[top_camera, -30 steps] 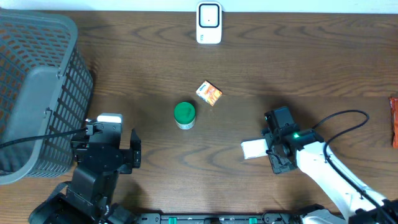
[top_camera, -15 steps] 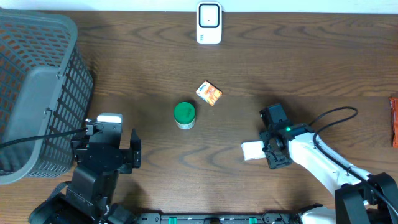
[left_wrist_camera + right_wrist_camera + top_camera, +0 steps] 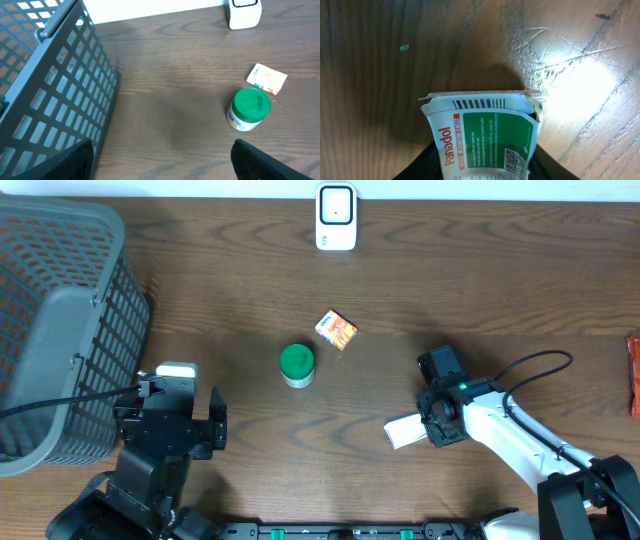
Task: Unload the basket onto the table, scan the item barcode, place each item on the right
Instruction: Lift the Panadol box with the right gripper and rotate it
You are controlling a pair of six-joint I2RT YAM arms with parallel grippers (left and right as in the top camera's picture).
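Note:
A white and green Panadol box (image 3: 482,135) with a barcode on its end flap sits between the black fingers (image 3: 422,167) of my right gripper (image 3: 482,169), which press on both of its sides. In the overhead view the box (image 3: 402,432) sticks out to the left of the right gripper (image 3: 425,428), slightly tilted, at the table's right middle. The white scanner (image 3: 336,217) stands at the far edge, also seen in the left wrist view (image 3: 244,12). My left gripper (image 3: 172,415) is open at the near left, nothing between its fingers (image 3: 270,165).
A green-lidded jar (image 3: 296,365) and a small orange packet (image 3: 336,330) lie mid-table. A large grey basket (image 3: 50,320) fills the left side, close to the left gripper. A red item (image 3: 633,375) shows at the right edge.
The right gripper's jaws have closed in onto the Panadol box, and the box has tilted and shifted slightly toward the near left. The left arm has not moved.

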